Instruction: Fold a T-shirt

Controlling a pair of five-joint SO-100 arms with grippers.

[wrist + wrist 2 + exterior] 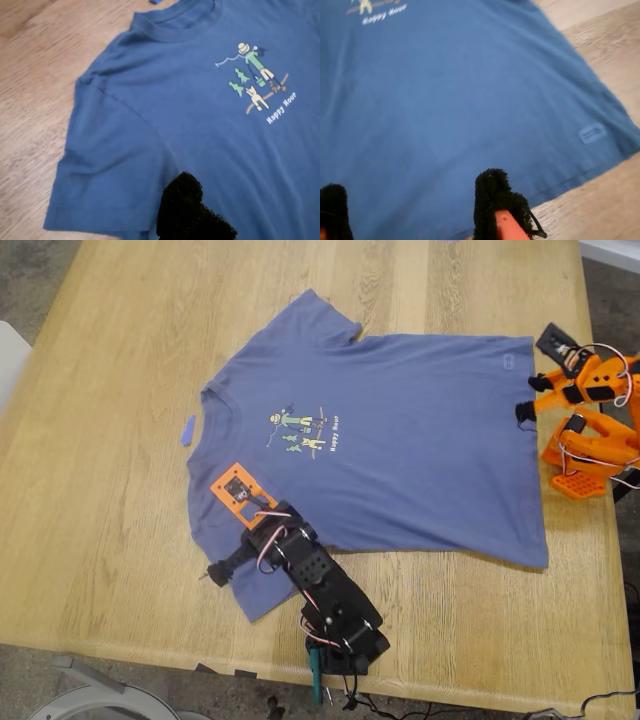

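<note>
The slate-blue T-shirt lies flat and face up on the wooden table, collar toward the exterior view's left and hem toward its right. Its print shows on the chest, and also in the first wrist view. My first gripper, on the black arm, hovers over the near sleeve. One black pad shows and the jaws are closed together. My second gripper, on the orange arm, sits at the hem, open and empty, pads apart over the cloth.
A tiny blue tape scrap lies on the table just beyond the collar. The table's near edge runs under the black arm's base. The orange arm stands at the table's edge on the exterior view's right. Bare wood surrounds the shirt.
</note>
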